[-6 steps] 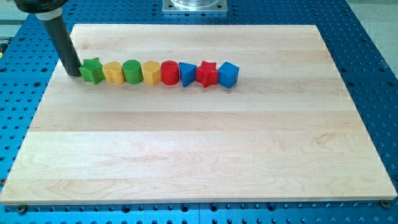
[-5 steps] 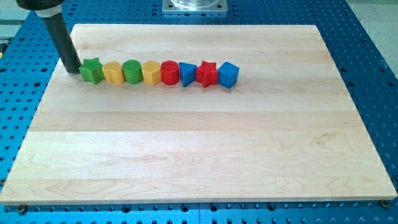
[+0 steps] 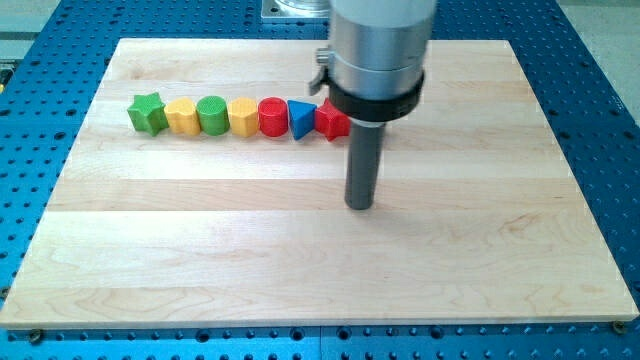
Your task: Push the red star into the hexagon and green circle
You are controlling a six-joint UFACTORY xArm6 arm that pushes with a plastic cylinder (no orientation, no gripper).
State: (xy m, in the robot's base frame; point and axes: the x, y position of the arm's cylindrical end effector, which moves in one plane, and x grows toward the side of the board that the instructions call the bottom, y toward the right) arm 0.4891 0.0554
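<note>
A row of blocks lies across the upper part of the wooden board [image 3: 300, 250]. From the view's left: a green star [image 3: 146, 112], a yellow block [image 3: 181, 116], a green circle [image 3: 212, 114], a yellow hexagon [image 3: 243, 116], a red cylinder [image 3: 273, 116], a blue triangle [image 3: 301, 120] and the red star [image 3: 330, 119], partly hidden by the arm. A blue block further right is hidden behind the arm. My tip [image 3: 359, 206] rests on the board below and a little right of the red star, apart from all blocks.
The arm's grey body [image 3: 380, 50] covers the upper middle of the view. A blue perforated table [image 3: 600, 120] surrounds the board.
The arm has moved from the left end of the row, beside the green star, to the middle of the board below the red star. The blocks have not moved.
</note>
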